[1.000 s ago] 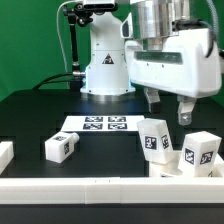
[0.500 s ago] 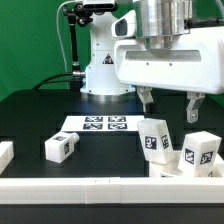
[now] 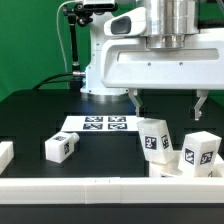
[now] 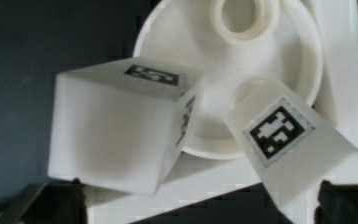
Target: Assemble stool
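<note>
Exterior view: the gripper (image 3: 170, 102), jaws spread wide and empty, hangs above the upright leg (image 3: 155, 138) at the exterior view's right, close beside the neighbouring leg (image 3: 197, 152) and the seat (image 4: 229, 70); the descent should straddle one leg squarely without nudging the others.

Black counter (image 3: 30, 115), on which the marker board (image 3: 100, 124), a loose stool leg (image 3: 62, 147) and a white border rail (image 3: 100, 186) are laid.

Bright even light, whites near blown out; wrist view soft, blurry; both low-resolution.
</note>
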You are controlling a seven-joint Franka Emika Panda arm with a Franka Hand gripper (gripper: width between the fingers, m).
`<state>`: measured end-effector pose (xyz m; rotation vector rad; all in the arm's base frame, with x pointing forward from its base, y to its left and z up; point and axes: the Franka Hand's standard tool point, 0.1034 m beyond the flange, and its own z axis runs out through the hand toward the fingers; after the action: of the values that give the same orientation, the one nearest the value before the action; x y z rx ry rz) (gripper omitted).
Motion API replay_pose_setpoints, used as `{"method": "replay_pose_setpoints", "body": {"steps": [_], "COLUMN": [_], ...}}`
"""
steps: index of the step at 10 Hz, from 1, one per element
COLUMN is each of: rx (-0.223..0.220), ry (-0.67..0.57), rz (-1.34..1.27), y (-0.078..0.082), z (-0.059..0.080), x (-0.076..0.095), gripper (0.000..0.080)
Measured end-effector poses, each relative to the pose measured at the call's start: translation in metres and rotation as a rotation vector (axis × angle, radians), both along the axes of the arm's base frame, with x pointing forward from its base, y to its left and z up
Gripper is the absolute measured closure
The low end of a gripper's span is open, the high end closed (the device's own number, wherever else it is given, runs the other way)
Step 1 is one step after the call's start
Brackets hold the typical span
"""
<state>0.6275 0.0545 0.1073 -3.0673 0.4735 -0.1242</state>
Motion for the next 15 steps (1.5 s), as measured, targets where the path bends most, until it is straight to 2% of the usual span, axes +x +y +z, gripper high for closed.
{"method": "replay_pose_setpoints", "body": {"steps": [2, 7, 10, 15], "rx": [-0.034, -0.085, -0.123, -0.158], "ry": [-0.005, 0.001, 0.010, 0.005], "rz": [0.288, 0.638, 0.880, 1.048], "y": [-0.002, -0.012, -0.008, -0.007], "z": [0.000, -0.001, -0.005, -0.014], "x": [0.000, -0.001, -0.005, -0.008], "gripper": [0.0151, 0.0151, 0.0151, 0.0151]}}
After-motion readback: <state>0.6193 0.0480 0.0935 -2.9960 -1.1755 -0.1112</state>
